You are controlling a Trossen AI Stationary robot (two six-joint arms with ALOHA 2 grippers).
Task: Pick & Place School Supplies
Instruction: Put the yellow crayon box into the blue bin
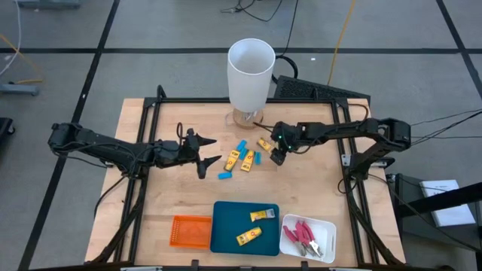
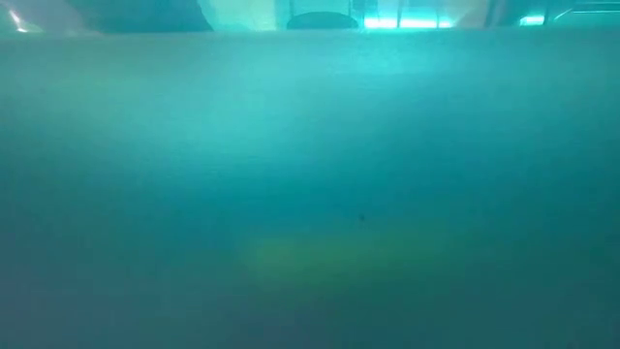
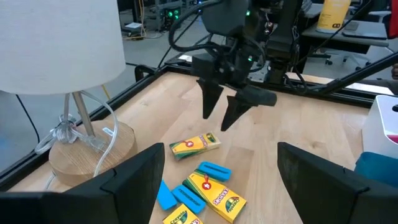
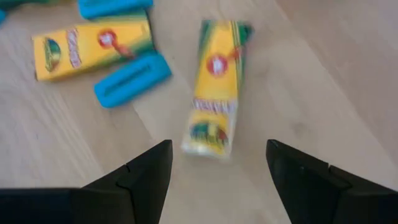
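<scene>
right pincer [image 4: 217,177]: released, empty | crayon box [image 4: 216,87] just ahead between its fingers | you: straddle long sides, descend straight | left pincer [image 1: 205,160] released

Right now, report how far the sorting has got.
Done: two yellow crayon boxes lie in the teal tray, red pliers in the white tray. In hand: nothing; the open right gripper hovers over a crayon box, the open left gripper waits nearby. Left: table boxes and blue blocks; the orange tray looks empty.
</scene>
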